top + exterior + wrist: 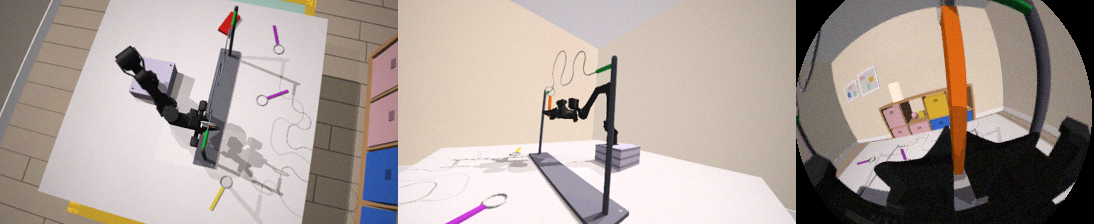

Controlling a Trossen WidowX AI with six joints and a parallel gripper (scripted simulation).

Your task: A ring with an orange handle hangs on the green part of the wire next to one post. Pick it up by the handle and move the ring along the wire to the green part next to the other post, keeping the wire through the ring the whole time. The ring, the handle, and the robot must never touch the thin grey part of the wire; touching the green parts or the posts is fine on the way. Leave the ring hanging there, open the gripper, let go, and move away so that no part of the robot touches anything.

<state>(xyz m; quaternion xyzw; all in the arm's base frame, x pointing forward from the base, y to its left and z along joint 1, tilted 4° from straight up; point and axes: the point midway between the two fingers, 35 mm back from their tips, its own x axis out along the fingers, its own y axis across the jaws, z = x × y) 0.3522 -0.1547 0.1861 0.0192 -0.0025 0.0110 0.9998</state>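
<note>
The ring [205, 123] [550, 86] is around the wire, at or just past the inner end of the near green part [205, 139] [547, 92] [1016, 5]. I cannot tell whether it touches the wire. Its orange handle [550, 101] [956, 75] hangs down, nearly upright. My gripper [547, 113] [949, 128] is shut on the lower part of the handle, beside the near post [541, 129] [1041, 65] and below the wire. The thin grey wire [572, 67] rises from there in bends to the far green part [234, 18] [604, 68] at the far post [232, 42] [609, 139].
The posts stand on a long grey base [223, 90] [572, 184]. A yellow-handled ring [217, 199] and two purple-handled rings [277, 94] [276, 35] lie on the table. A red block [226, 25] lies by the far post. My arm stands on a lilac block [163, 71] [624, 156].
</note>
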